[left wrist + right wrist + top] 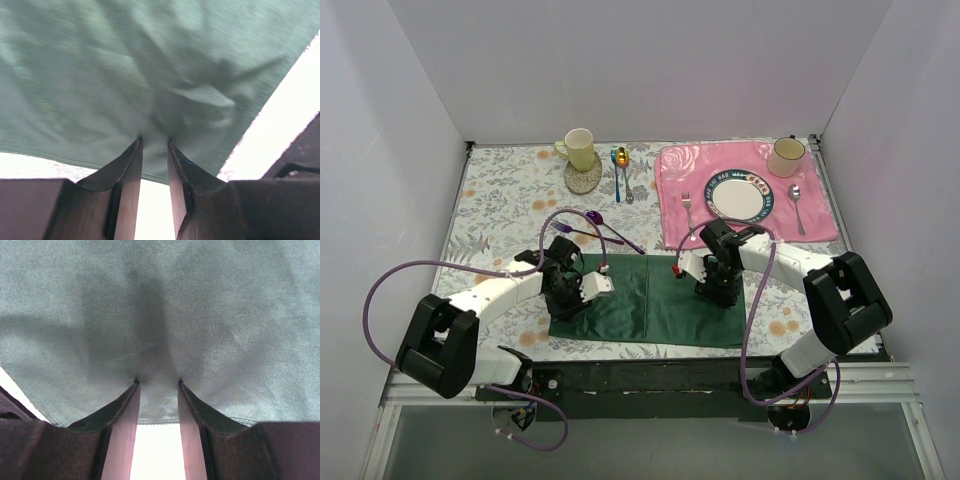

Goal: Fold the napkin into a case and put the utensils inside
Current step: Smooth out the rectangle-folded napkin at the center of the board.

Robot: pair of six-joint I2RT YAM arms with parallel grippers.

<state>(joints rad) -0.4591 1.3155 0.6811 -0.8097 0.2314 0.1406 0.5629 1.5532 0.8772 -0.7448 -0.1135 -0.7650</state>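
Note:
The dark green napkin (pixel 650 305) lies flat near the front of the table and fills both wrist views (pixel 125 65) (pixel 160 305). My left gripper (pixel 563 298) (pixel 155 141) presses its tips into the cloth near the napkin's left edge. Its jaws stand narrowly apart, and wrinkles radiate from the cloth gathered between them. My right gripper (pixel 720 293) (pixel 158 382) stands open with its tips pressed on the smooth right half, close to an edge. The purple spoon (pixel 615 232) and purple fork (pixel 585 234) lie crossed on the tablecloth just behind the napkin, free of both grippers.
A pink rose placemat (pixel 670 175) at the back right carries a plate (pixel 760 200), a cup (pixel 786 155), a silver fork (pixel 687 210) and a silver spoon (pixel 797 205). A yellow mug (pixel 580 148) and a blue fork and a gold spoon (pixel 620 170) sit at the back centre.

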